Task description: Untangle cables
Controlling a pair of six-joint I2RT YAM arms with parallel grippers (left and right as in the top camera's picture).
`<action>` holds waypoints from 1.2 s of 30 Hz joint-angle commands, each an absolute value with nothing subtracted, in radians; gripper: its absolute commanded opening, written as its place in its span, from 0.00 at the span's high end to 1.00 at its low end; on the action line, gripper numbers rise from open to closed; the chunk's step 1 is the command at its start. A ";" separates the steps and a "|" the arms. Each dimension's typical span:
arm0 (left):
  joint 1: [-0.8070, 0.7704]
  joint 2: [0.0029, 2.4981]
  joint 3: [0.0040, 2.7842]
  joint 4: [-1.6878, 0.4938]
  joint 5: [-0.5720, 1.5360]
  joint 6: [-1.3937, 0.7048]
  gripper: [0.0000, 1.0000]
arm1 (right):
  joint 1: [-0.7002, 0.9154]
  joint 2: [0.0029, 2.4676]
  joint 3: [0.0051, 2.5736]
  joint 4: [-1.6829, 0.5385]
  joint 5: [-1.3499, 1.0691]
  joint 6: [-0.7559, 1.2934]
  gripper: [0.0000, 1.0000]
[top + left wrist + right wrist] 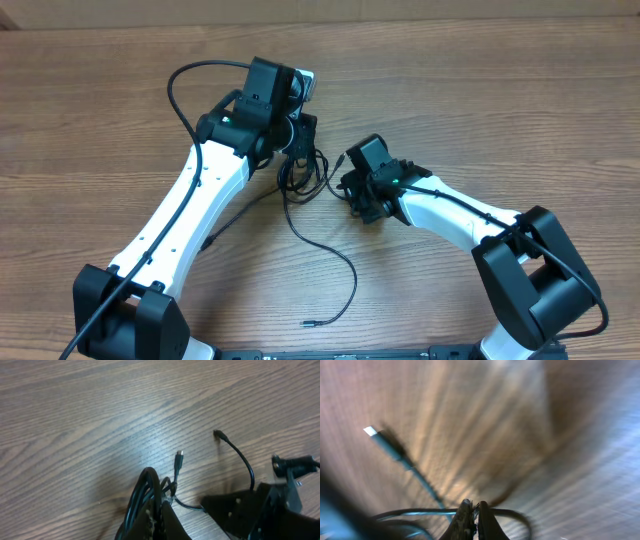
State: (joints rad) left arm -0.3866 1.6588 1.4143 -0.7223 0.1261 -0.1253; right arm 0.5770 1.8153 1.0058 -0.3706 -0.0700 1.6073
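Note:
The cables (303, 165) are thin black cords bunched in a tangle at mid-table between my two grippers. One strand (335, 258) trails toward the front and ends in a small plug (308, 323). My left gripper (300, 135) is shut on the bunch of cables (147, 490) and holds it off the wood. A silver-tipped plug (178, 457) sticks out past the fingers (161, 507). My right gripper (345, 185) is shut on a single cable strand (420, 511). A plug with a bright tip (372, 432) lies beyond its fingers (474, 506).
The wooden table (480, 100) runs all round. The right arm's black wrist (260, 510) shows in the left wrist view with another plug end (219, 435) near it. A thick black arm wire (185, 85) loops beside the left arm.

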 commanded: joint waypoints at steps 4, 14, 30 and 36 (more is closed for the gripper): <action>-0.393 1.651 1.422 -0.774 0.148 -0.072 0.96 | 0.543 1.823 1.002 -0.221 -0.242 1.386 0.91; -0.393 1.668 1.422 -0.777 0.251 0.009 0.96 | 0.449 1.824 1.002 -0.165 -0.472 1.423 0.68; -0.393 1.669 1.422 -0.777 0.342 0.016 0.96 | 0.477 1.824 1.002 -0.029 -0.449 1.681 0.51; -0.393 1.669 1.422 -0.793 0.341 0.027 0.96 | 0.477 1.824 1.002 -0.030 -0.403 1.707 0.52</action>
State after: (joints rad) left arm -0.3866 1.6588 1.4143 -0.7910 0.3119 0.0032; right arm 0.4721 1.8168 1.0058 -0.0360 -0.4366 1.6836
